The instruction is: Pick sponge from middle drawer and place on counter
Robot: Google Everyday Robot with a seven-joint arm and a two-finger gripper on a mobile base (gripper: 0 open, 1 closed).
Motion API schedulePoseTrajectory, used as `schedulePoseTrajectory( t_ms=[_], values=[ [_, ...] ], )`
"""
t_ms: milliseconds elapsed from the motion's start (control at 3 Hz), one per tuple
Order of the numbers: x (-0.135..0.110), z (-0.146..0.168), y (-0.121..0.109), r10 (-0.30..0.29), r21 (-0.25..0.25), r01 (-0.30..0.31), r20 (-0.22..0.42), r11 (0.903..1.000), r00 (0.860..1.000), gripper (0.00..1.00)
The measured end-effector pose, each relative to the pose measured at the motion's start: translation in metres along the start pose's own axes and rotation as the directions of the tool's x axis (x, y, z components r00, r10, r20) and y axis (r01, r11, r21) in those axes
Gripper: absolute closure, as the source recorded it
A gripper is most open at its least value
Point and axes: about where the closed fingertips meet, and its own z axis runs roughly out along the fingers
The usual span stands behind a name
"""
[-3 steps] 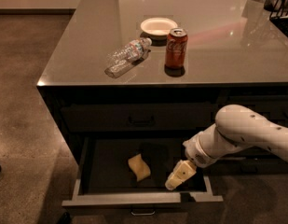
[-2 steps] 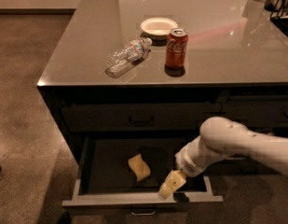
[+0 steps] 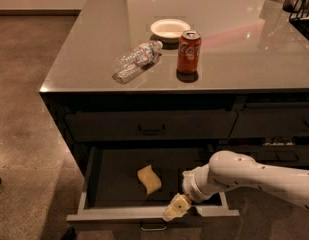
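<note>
Starting at the left: speckled brown floor [image 3: 24,124], then the glossy grey-brown counter [image 3: 94,49] over dark cabinets. On the counter, a crushed clear plastic bottle [image 3: 136,60] lies on its side, cap end pointing far-right toward a white bowl [image 3: 170,29]. A red soda can [image 3: 188,51] stands upright just right of the bottle and near of the bowl, apart from both. Below the counter edge is a closed dark drawer front [image 3: 151,126] with a black handle. Under it the middle drawer [image 3: 119,215] is pulled out toward the near side, dark inside, with a grey front panel and a small metal bar handle [image 3: 154,227]. The sponge [image 3: 149,179] lies flat on the drawer floor, about centre, touching nothing but the floor. The gripper [image 3: 175,208] is to the sponge's near-right, low over the drawer's front panel, angled down-left and apart from the sponge; whether its jaws are apart or together cannot be told. The white arm [image 3: 244,176] runs in from the right edge, over the drawer's right side. At the far right of the counter, part of a dark rack [image 3: 300,4] shows.
</note>
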Motion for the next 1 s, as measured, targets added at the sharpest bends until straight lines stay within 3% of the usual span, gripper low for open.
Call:
schedulePoseTrajectory(
  t_ms=[333,667,1000],
  values=[
    [-0.001,0.001,-0.001,-0.001,0.004,0.001,0.003,1.0,1.0,0.0],
    [-0.015,0.008,-0.01,-0.01,0.052,0.008,0.035,0.9986,0.999,0.0],
    [-0.058,0.036,-0.05,-0.054,0.147,0.038,0.109,0.9884,0.993,0.0]
  ],
)
